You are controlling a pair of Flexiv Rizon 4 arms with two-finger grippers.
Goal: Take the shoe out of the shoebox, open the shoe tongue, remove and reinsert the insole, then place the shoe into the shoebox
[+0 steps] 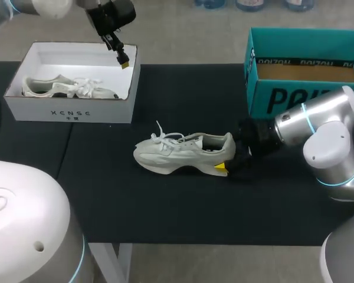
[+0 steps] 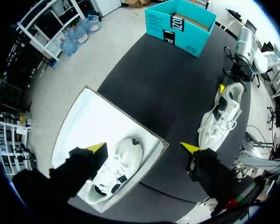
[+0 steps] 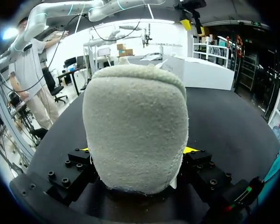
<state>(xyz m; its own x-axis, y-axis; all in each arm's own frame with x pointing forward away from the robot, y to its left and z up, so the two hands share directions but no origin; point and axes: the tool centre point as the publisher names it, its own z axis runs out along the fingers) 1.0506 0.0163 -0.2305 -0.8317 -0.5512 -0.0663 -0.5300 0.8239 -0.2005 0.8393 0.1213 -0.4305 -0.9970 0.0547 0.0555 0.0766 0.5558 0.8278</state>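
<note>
Head view: at mid-frame, on the black table (image 1: pixel 165 206), a pale shoe (image 1: pixel 183 152) upright on its sole, toe to the left, heel to the right, laces loose. At the heel, the right gripper (image 1: pixel 230 162), reaching in from the right edge of the frame. Right wrist view: both yellow-tipped fingers (image 3: pixel 189 150) pressed against opposite sides of the heel, so right gripper (image 3: pixel 137 150) clamped on the shoe (image 3: pixel 135 135), with bare table (image 3: pixel 224 116) beyond. Wide strip of bare cloth between shoe and the table's front edge, a narrower one between shoe and the white shoebox (image 1: pixel 76 112) at upper left. Inside that box, against its front wall, a second shoe (image 1: pixel 68 87); rest of the floor bare. Above the box's far right corner, clear of the rim, the left gripper (image 1: pixel 123 59). Left wrist view: left gripper (image 2: pixel 144 148) spread wide, nothing between its fingers; under it the white shoebox (image 2: pixel 93 126) corner and second shoe (image 2: pixel 114 170); ahead, open table (image 2: pixel 168 88), then the shoe (image 2: pixel 221 116). At upper right of the head view, a teal box (image 1: pixel 283 97), open-topped, just behind the right arm, apart from the shoe; in the left wrist view, teal box (image 2: pixel 177 35) at the table's far edge.
</note>
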